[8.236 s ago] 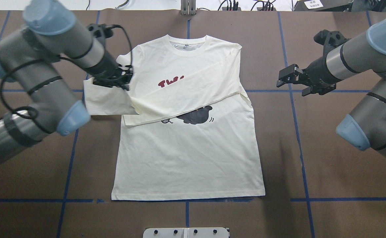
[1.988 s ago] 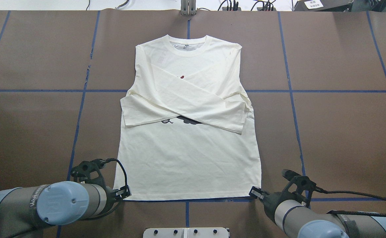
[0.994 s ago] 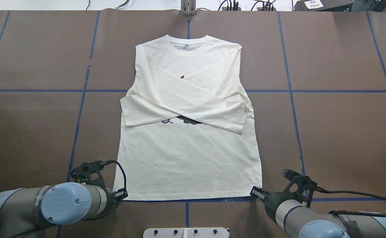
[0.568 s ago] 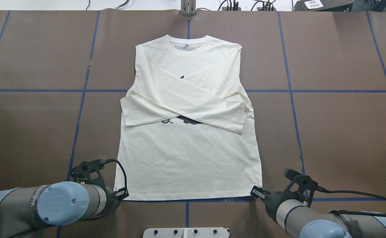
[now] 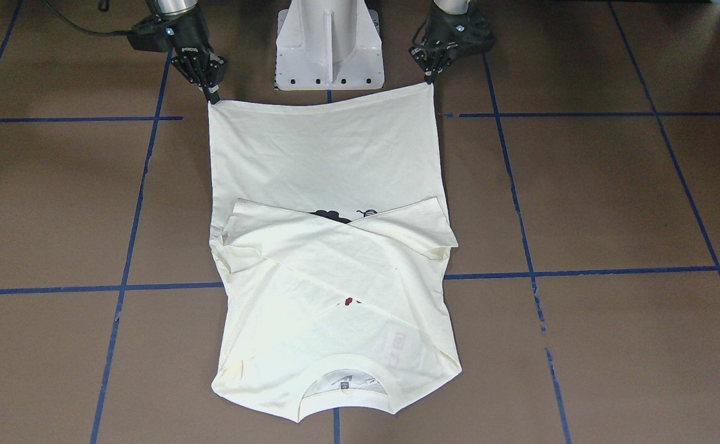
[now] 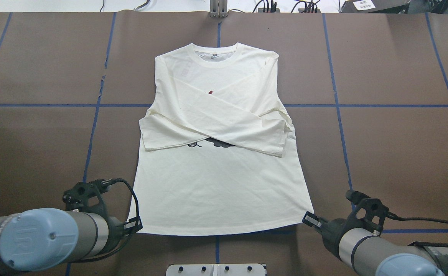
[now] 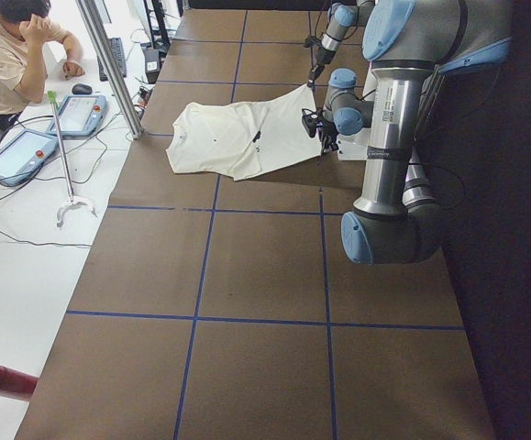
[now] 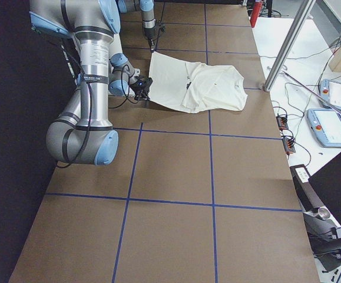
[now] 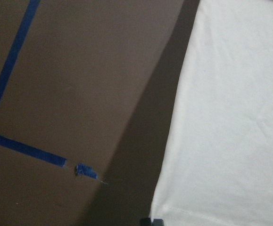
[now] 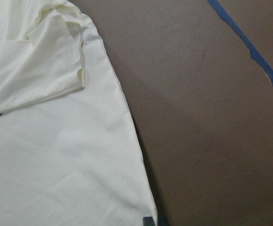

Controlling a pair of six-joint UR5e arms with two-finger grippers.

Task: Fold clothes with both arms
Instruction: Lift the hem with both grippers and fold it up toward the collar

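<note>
The cream-white T-shirt (image 6: 220, 191) lies face up on the brown table, collar at the far end. Both sleeves are folded crosswise over the chest and hide most of the black cat print (image 6: 218, 143) and the dark-red lettering (image 6: 210, 92). My left gripper (image 6: 134, 226) is shut on the hem's left corner. My right gripper (image 6: 310, 220) is shut on the hem's right corner. In the front-facing view both corners (image 5: 429, 86) hang lifted off the table from the grippers. The left wrist view shows the shirt's edge (image 9: 230, 117), and the right wrist view shows it too (image 10: 56, 165).
The white pedestal base (image 5: 329, 43) stands just behind the hem, between the arms. Blue tape lines (image 6: 362, 105) cross the table. An operator (image 7: 17, 46) and teach pendants (image 7: 82, 115) are beyond the far edge, with a metal pole (image 7: 109, 64) there.
Over eight seconds the left sleeve was folded over and both arms came to the hem. Since 0.6 s ago both hem corners have risen and spread apart, and the shirt's body has shifted slightly.
</note>
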